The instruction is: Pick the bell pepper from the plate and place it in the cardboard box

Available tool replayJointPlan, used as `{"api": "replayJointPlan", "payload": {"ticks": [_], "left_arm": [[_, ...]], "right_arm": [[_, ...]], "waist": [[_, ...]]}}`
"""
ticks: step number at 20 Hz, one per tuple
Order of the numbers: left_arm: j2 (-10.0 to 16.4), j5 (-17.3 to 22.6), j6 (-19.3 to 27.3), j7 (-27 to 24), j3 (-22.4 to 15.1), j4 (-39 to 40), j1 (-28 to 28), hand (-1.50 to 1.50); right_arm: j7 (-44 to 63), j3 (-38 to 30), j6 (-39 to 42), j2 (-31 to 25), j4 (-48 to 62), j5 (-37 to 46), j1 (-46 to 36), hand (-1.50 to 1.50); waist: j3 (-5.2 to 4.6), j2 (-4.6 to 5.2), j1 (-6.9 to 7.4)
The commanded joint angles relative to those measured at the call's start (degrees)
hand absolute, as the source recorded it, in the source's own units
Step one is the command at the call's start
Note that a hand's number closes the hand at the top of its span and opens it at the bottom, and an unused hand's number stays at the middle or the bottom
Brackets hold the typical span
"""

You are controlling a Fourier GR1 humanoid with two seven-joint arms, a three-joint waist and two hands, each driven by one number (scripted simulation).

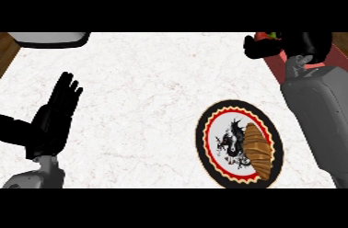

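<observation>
My right hand point(293, 44) is at the top right, fingers curled round the red bell pepper point(262, 37). Only a bit of its red skin and green stem shows past the fingers. Just below the hand runs a reddish-brown strip, apparently a wall of the cardboard box point(280, 68); my right forearm hides most of the box. The round plate point(207, 144), with a black rim and a red and white pattern, lies at the lower right, below and left of that hand. My left hand point(58, 110) rests open at the left, fingers up.
A brown croissant point(258, 151) lies on the plate's right side. A grey-white object with a dark rim point(51, 38) sits at the top left edge. Wooden edging point(5, 50) shows at the far left. White marble counter point(149, 98) spreads between the hands.
</observation>
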Motion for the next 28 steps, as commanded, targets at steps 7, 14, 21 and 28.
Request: {"api": "replayJointPlan", "payload": {"ticks": [7,14,21,28], "left_arm": [[-0.27,1.06,-1.42,-2.4,1.4,5.59,-3.88,0.0],[-1.44,-2.0,1.42,1.83,-1.45,-1.01,-2.4,0.0],[-1.31,-1.0,0.0,0.8,-1.22,1.52,-4.36,0.0],[-1.95,-1.93,0.08,-1.51,-1.37,4.22,-4.12,0.0]], "right_arm": [[-15.11,-7.88,-7.84,-8.38,21.56,3.76,-1.36,1.5],[-24.56,-9.21,-10.25,-9.67,36.58,5.73,-4.37,1.5],[-22.76,-6.17,3.73,-12.35,52.37,9.37,-6.24,-1.5],[-36.32,-14.7,-13.08,-13.16,56.9,3.71,-7.24,-1.5]], "waist": [[-0.01,0.56,0.76],[0.02,0.36,1.1],[0.06,1.15,2.74],[0.21,1.32,2.69]]}}
